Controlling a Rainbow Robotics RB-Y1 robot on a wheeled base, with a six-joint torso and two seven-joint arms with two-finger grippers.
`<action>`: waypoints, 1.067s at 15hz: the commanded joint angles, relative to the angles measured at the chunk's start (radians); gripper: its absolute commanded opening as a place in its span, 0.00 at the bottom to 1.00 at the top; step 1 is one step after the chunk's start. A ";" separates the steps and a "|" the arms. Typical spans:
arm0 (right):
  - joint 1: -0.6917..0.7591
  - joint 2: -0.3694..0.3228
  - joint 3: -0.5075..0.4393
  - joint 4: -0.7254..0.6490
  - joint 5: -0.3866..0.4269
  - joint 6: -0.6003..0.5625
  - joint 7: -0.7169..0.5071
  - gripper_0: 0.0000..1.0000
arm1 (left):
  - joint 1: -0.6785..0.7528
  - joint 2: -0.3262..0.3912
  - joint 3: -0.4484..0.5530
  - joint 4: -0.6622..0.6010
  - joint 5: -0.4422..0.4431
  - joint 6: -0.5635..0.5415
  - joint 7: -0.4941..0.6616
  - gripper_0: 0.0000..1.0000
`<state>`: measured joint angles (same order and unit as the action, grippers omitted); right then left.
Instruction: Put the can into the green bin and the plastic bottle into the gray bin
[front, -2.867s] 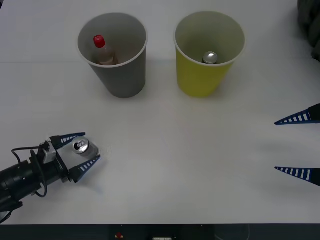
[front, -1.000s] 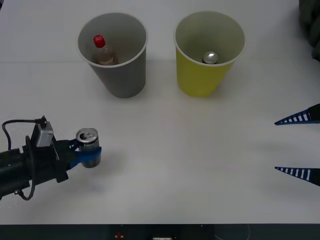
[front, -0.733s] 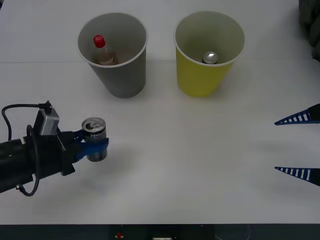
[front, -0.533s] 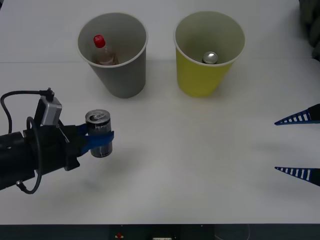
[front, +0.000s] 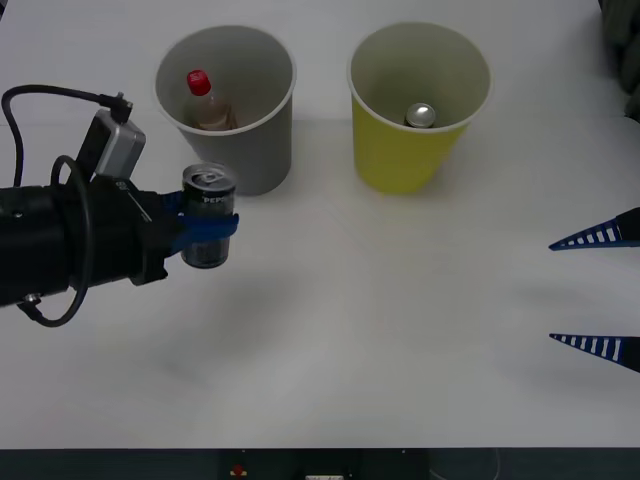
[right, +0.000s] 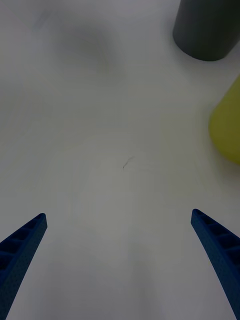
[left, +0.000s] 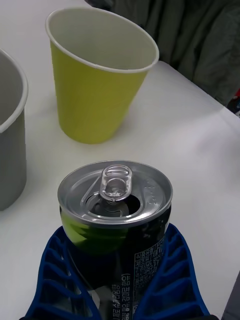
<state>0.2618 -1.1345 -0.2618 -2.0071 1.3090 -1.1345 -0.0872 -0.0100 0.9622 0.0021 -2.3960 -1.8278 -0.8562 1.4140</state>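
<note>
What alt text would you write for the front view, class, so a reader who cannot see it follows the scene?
The left gripper holds a can upright above the white table, in front of the gray bin containing the plastic bottle. The green bin holds another can; the right gripper waits open at the right edge.

White table (front: 400, 330) spreads wide and bare up front. Standing on it at the far side, the gray bin (front: 245, 150) and the green bin (front: 400, 155) sit near each other, both upright.
</note>
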 joint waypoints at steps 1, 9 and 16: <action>0.000 0.000 0.000 0.000 0.000 0.000 0.000 1.00 | -0.202 -0.034 -0.017 0.100 0.041 -0.119 0.003 0.00; 0.000 0.000 0.000 0.000 0.000 0.000 0.000 1.00 | -0.729 -0.221 -0.226 0.503 0.036 -0.225 0.005 0.00; 0.000 0.000 0.000 0.000 0.000 0.000 0.000 1.00 | -1.058 -0.415 -0.379 0.844 -0.091 -0.224 0.008 0.00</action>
<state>0.2618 -1.1345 -0.2618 -2.0072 1.3090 -1.1345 -0.0872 -1.0464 0.5732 -0.3737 -1.5857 -1.8980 -1.0802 1.4219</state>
